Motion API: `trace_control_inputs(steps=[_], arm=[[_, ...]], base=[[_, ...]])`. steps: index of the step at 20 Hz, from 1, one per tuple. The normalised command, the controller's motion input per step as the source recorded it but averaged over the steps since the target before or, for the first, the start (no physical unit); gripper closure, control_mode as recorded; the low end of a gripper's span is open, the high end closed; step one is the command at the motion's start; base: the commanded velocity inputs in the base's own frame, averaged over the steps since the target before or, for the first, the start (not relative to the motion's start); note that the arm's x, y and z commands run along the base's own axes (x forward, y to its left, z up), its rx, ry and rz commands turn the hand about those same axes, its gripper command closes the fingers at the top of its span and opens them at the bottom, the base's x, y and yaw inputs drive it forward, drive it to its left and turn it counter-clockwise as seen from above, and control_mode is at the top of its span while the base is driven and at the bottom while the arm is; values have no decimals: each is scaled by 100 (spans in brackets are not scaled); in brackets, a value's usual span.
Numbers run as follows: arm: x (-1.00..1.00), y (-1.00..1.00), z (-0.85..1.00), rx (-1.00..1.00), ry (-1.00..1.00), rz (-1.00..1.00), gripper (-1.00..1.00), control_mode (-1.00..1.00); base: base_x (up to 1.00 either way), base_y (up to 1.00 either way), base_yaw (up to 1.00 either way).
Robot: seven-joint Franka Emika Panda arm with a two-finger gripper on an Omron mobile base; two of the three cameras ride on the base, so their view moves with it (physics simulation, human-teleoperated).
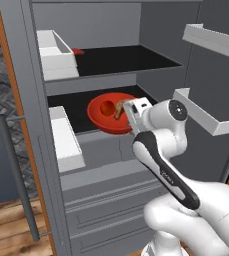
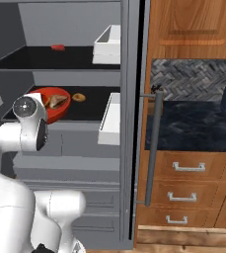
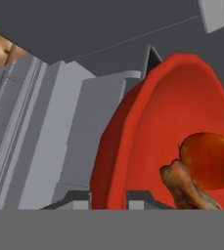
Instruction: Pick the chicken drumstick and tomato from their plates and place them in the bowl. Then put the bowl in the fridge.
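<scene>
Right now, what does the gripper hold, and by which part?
The gripper holds the bowl by its near rim, with the rim pinched between the fingertips.

Fridge shelf point(image 1: 81, 112) carries the red bowl point(image 1: 102, 117).

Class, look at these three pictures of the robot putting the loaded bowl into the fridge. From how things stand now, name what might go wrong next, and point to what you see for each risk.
1. The gripper is shut on the rim of the bowl, which overhangs the shelf front; released here, it may tip out.
2. The tomato and chicken drumstick lie loose in the bowl; a jolt could spill them.
3. The door bin is close beside the arm and might be struck on withdrawal.
</scene>
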Motion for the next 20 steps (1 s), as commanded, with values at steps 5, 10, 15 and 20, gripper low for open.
trace_control_inputs(steps=[5,10,15,20], arm=[[33,10,-3,5,0,7,100,-100],[36,20,-6,5,0,0,100,-100],[43,18,-8,2,0,0,100,-100],[21,16,-13,0,0,8,100,-100]], base=[[0,0,0],[0,0,0],[0,0,0],[0,0,0]])
